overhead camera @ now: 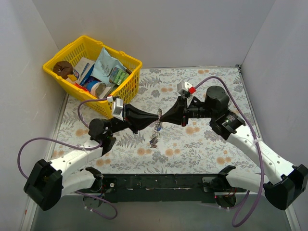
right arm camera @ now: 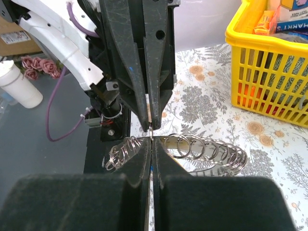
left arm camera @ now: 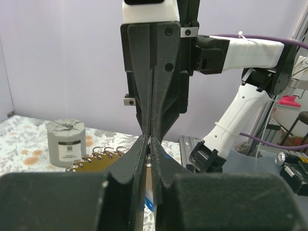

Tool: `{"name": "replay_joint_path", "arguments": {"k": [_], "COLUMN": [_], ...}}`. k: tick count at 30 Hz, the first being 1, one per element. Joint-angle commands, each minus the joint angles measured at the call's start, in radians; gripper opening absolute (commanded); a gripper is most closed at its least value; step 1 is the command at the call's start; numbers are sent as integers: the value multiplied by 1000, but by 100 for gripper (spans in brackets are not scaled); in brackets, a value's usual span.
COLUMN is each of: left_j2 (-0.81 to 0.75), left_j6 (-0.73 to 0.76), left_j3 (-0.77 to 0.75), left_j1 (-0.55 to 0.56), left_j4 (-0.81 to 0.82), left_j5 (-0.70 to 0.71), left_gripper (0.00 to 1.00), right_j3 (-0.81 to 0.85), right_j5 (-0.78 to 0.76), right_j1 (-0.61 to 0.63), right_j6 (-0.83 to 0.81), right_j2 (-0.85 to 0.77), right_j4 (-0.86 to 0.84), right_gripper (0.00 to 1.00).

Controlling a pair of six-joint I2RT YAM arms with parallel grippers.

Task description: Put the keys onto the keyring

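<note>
- The left tool [overhead camera: 156,117] and the right tool [overhead camera: 163,116] met tip to tip, raised above the middle of the floral bench [overhead camera: 202,144].
- The right tool's fingers were pressed together, pinching the rim of the keyring [right arm camera: 207,154] at their very tips.
- The keyring hung from that pinch, just under where the two tools met, with small wire loops [right arm camera: 185,144] lined along its rim.
- The left tool's fingers were also squeezed together on a thin pale piece [left arm camera: 149,195] with a blue patch. Too little of it showed to say whether it was one of the keys.
- A small bit [overhead camera: 154,142] dangled beneath the keyring, too tiny to identify.
- A grey cylinder [left arm camera: 66,143] stood upright on the bench, apart from the tools.
- A yellow basket [overhead camera: 115,50] of packets sat at the far left corner.
</note>
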State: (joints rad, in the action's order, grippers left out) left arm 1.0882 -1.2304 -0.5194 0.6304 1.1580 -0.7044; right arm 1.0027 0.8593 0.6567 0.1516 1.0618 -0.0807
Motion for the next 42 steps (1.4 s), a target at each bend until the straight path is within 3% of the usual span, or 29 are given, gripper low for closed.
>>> {"name": "replay_joint_path", "arguments": {"k": [1,2,3,7,11,14,19,24,34,42], "left_j2": [-82,-92,-100,-122,-90,-34,12,25,76,121], "left_j6": [128,167,201,385,563,630,726,792,783,746], "left_j3": [-83,-124,-145,-270,-398,-497,-564,-580,-590,-607], "left_j1": [2,2,2,2,2,2,0,0,-1,-3], "left_j4": [-203,-336,-401,-735,-1091,-1289,-1423,-1494,-1499,-1482], "left_j5": [-36,-55,-66,-83,-138,-188,-218,-207,-283,-385], "left_gripper": [11,16,30,57,71,76,75,63,45,37], "right_j3": [125,170,192,295,408,514,658,731,637,629], "right_j5": [-37,-52,-52,-40,13,47,95,179,189,173], "right_j1": [14,14,12,11,11,11,11,11,11,11], "right_j6": [-148,-188,-214,-357,-475,-550,-668,-779,-782,-765], "right_j2": [24,39,50,112,217,283,369,471,441,441], "right_j4": [174,261,301,482,707,853,1053,1269,1234,1210], "right_gripper": [1,1,1,1,1,1,1,1,1,1]}}
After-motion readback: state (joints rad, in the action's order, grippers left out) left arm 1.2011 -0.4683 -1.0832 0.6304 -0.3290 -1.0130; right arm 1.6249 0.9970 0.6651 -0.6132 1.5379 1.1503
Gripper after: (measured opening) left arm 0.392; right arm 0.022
